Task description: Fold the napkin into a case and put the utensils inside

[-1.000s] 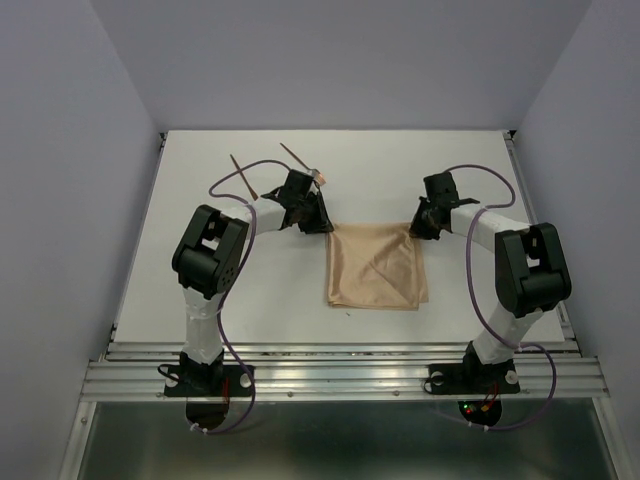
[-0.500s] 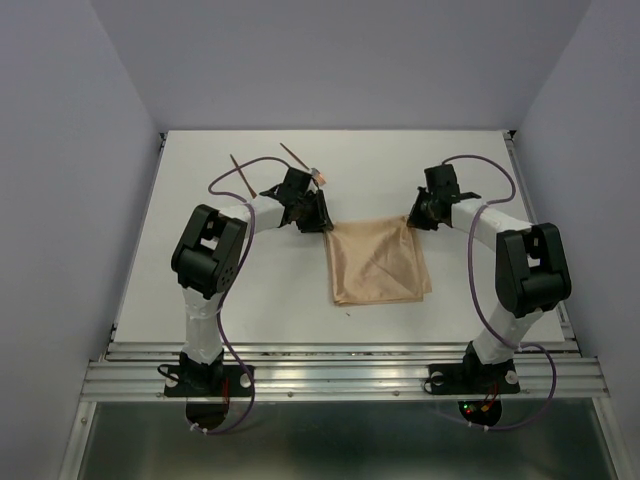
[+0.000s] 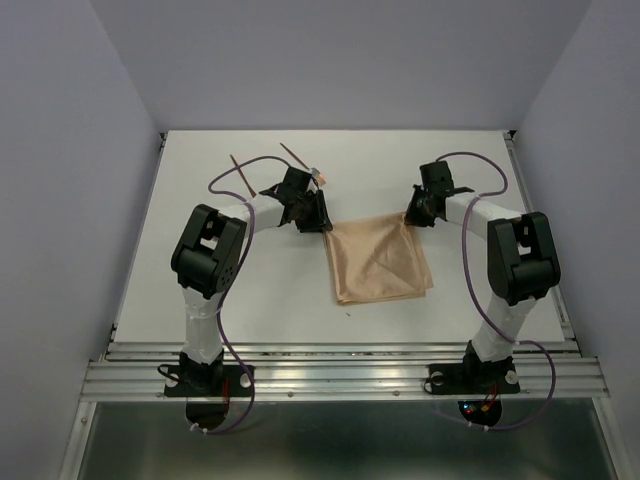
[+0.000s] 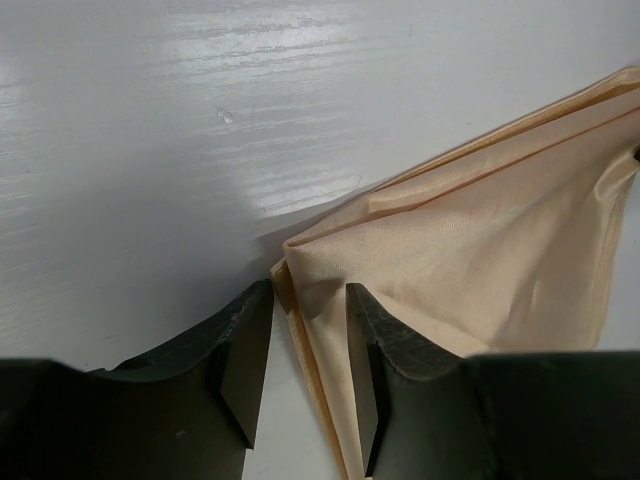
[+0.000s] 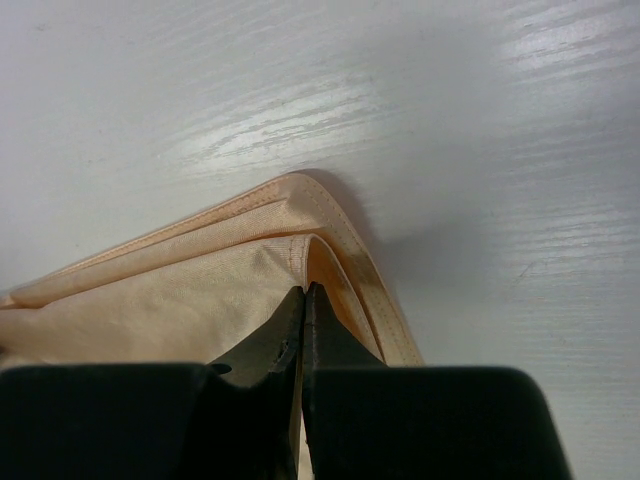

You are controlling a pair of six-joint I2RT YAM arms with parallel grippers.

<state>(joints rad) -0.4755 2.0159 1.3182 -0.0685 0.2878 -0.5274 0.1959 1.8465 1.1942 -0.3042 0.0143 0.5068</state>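
One napkin [image 3: 380, 262] (folded), two utensils [image 3: 242, 173], two tools: left tool [image 4: 308, 292] parted astride a corner, right tool [image 5: 303, 292] pinching another. White table [image 3: 250, 285]; pale grey-violet walls [image 3: 340, 60].

A white bench [image 3: 200, 250] fills the cell, its painted surface showing faint wood grain and soft glare close up. A tiny dark speck [image 3: 348, 313] lies near its front edge. Plain pale grey-lavender walls [image 3: 60, 150] enclose it on three sides. A ribbed aluminium rail [image 3: 340, 372] runs along the near edge.
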